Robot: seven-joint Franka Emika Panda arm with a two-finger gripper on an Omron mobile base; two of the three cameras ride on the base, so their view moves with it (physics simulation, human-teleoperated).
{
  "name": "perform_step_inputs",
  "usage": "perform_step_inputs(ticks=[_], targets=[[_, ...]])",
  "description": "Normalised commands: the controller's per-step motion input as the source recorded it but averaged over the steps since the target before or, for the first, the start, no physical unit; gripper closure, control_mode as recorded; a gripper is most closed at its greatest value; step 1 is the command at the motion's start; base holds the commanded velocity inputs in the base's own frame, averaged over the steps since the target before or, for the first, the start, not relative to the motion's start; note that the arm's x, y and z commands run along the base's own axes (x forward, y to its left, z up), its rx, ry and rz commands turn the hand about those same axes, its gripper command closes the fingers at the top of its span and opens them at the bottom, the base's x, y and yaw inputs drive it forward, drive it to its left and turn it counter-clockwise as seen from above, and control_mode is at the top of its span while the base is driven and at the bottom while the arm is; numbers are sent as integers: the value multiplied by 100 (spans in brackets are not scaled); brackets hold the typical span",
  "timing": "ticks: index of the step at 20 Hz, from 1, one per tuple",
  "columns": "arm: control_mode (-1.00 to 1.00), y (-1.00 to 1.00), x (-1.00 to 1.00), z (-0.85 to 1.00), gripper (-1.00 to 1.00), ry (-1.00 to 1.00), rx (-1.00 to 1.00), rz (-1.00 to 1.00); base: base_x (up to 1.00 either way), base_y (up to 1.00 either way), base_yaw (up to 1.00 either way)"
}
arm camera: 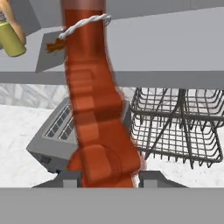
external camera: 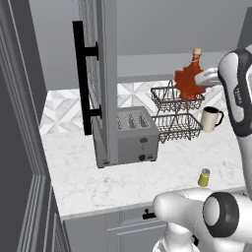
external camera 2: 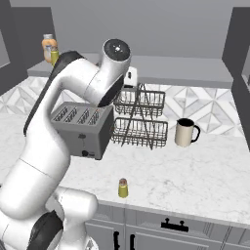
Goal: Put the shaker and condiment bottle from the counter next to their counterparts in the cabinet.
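Hand view: your gripper (arm camera: 107, 177) is clamped on the condiment bottle (arm camera: 94, 118), one finger on each flat side of the red body, bottle running up the middle of the picture with a white twisted cord around its neck. Behind it you see the cabinet (arm camera: 175, 48) shelf edge, the toaster (arm camera: 54, 135) below left and the wire rack (arm camera: 179, 127) below right. Top left, a yellow container (arm camera: 11, 39) sits on the shelf.

Left base view: you've got the bottle (external camera: 189, 78) in the air above the top tier of the rack (external camera: 177, 110), about level with the cabinet shelf (external camera: 147, 64), tan cap tilted up. The gripper (external camera: 204, 81) grips it from the right. The cabinet door with the black bar handle (external camera: 78, 78) stands open, in front of the toaster (external camera: 133, 133).

Your shaker (external camera: 204, 177) is upright on the counter (external camera: 88, 172), near the front edge, well apart from the toaster and rack. Right base view puts it (external camera 2: 123, 188) on the counter (external camera 2: 205, 171) near the front edge, in front of the toaster (external camera 2: 83, 128). The cream mug (external camera 2: 185, 132) stands just right of the rack (external camera 2: 139, 117).

Right base view also shows an orange jar and a small yellow container (external camera 2: 50, 49) side by side at the left end of the cabinet shelf (external camera 2: 185, 68). Your arm blocks the bottle there.
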Motion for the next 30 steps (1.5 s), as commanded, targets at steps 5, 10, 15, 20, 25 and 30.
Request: perform_step_inputs(ticks=[5, 10, 15, 20, 25, 30], targets=[[-100, 2, -15, 99, 100, -6, -13, -19, 0, 0, 0], [-100, 50, -3, 52, 100, -5, -19, -1, 0, 0, 0], [-100, 50, 0, -6, 100, -13, -19, 16, 0, 0, 0], [-100, 32, 0, 25, 100, -5, -1, -20, 0, 0, 0], [-100, 34, 26, 3, 100, 2, -4, -24, 0, 0, 0], [-100, 0, 42, 7, 100, 1, 4, -12, 0, 0, 0]])
